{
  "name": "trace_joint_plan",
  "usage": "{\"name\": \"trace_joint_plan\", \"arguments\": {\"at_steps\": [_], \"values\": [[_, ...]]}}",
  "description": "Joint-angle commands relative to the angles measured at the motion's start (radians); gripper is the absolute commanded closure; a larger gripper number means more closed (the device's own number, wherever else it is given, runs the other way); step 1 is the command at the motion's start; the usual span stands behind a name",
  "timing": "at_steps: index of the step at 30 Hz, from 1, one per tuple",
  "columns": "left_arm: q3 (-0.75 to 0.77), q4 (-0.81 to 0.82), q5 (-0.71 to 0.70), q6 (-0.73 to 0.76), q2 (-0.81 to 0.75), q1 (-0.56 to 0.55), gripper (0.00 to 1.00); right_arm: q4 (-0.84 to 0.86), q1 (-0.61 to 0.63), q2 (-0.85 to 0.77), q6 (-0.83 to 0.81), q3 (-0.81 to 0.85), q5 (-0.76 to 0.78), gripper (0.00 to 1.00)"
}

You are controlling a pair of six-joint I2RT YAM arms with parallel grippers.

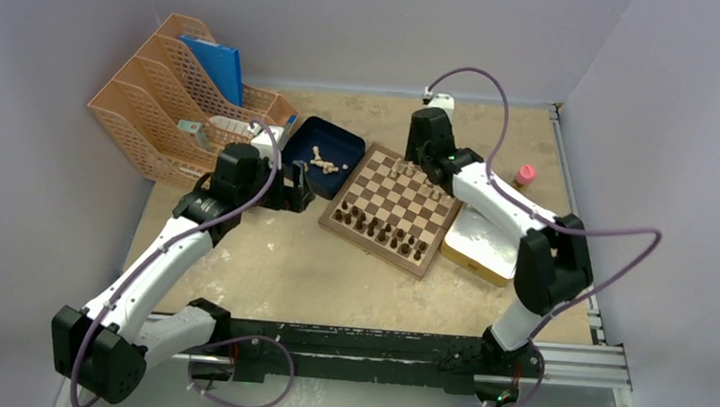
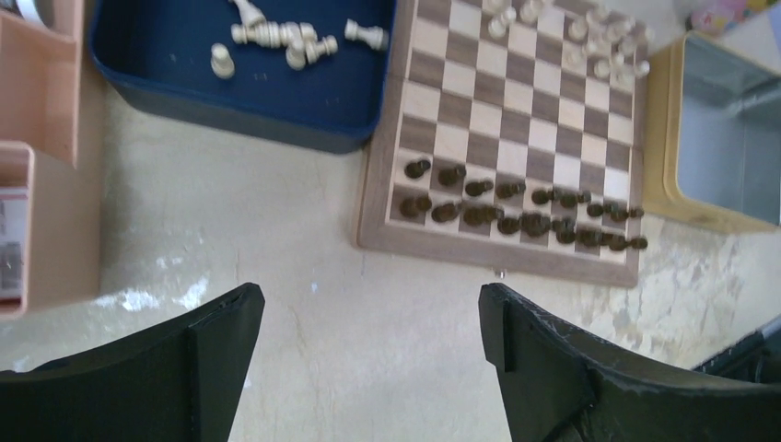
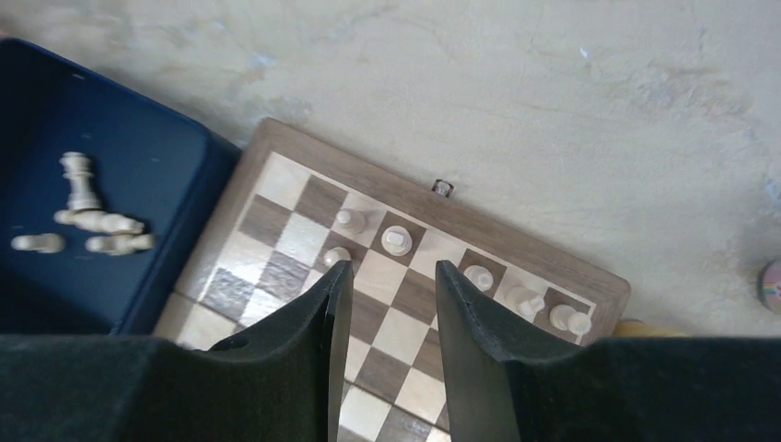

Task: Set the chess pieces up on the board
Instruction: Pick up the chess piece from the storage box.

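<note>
Right gripper [image 3: 391, 269] slightly parted, empty, over far rows of the board [image 1: 396, 206] mid-table; light pawn [image 3: 337, 255] just beside one finger. Left gripper [image 2: 368, 299] spread wide, empty, above bare table near the blue tray [image 1: 341, 140]. Beige chess pieces [image 1: 324, 163] lie in the tray; others stand on the far rows.

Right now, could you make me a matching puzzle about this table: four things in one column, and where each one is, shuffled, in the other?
Things:
1. dark brown wooden chess pieces
2. heap of light beige wooden chess pieces
3. flat blue folder
4. left pincer

Places:
A. in the orange plastic file rack
B. open above the bare tabletop
C. in rows on the checkered wooden board
D. in the dark blue square tray

Pairs: 1-C, 2-D, 3-A, 4-B.
</note>
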Motion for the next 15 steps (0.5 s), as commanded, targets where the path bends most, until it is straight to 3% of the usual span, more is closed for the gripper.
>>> {"name": "trace_joint_plan", "arguments": {"at_steps": [1, 5, 10, 15], "values": [[0.128, 0.107, -0.086, -0.038, 0.099, 0.005, 0.15, 0.031, 0.004, -0.162, 0.017, -0.044, -0.053, 0.60], [0.279, 0.101, -0.124, -0.029, 0.274, 0.049, 0.24, 0.078, 0.004, -0.274, 0.009, -0.106, -0.134, 0.61], [0.495, 0.064, -0.216, 0.039, 0.505, 0.075, 0.50, 0.212, 0.004, -0.397, -0.002, -0.215, -0.250, 0.63], [0.617, 0.093, -0.223, 0.040, 0.704, 0.089, 0.50, 0.236, 0.004, -0.454, -0.001, -0.244, -0.299, 0.64]]}}
